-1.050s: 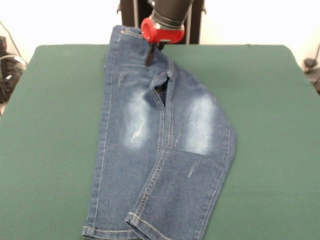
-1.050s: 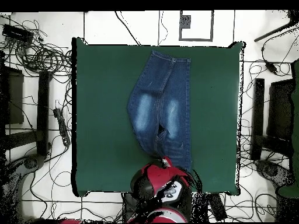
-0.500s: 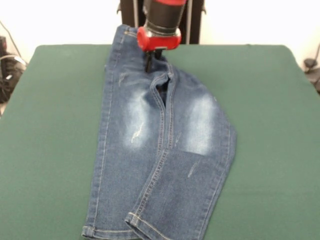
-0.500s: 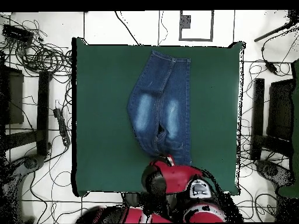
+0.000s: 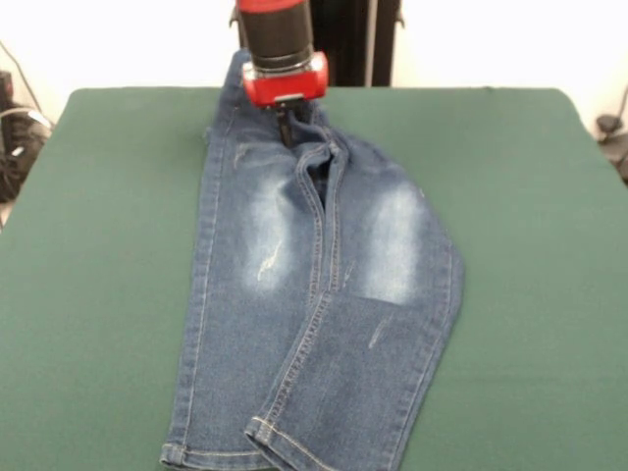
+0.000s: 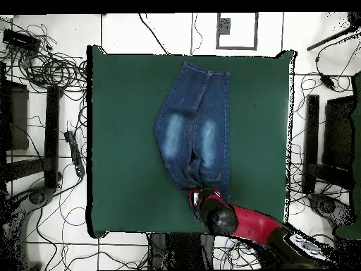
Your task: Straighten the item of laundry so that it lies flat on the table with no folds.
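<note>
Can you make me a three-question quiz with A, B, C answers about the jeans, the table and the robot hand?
1. Where on the jeans is the gripper?
A. At the leg hems
B. At the waist end
C. Off the jeans, on bare table

2. What colour is the table top?
A. Dark green
B. Red
C. White

3. How do the jeans lie?
A. Rolled into a ball
B. Hanging off the table by the waist
C. Spread out long, with one leg lapping over the other at the lower part

Answers:
1. B, because the front view shows the gripper coming down on the end of the jeans away from the hems.
2. A, because both views show green cloth all round the jeans.
3. C, because the jeans stretch along the table and one hemmed leg overlaps the other near the bottom.
</note>
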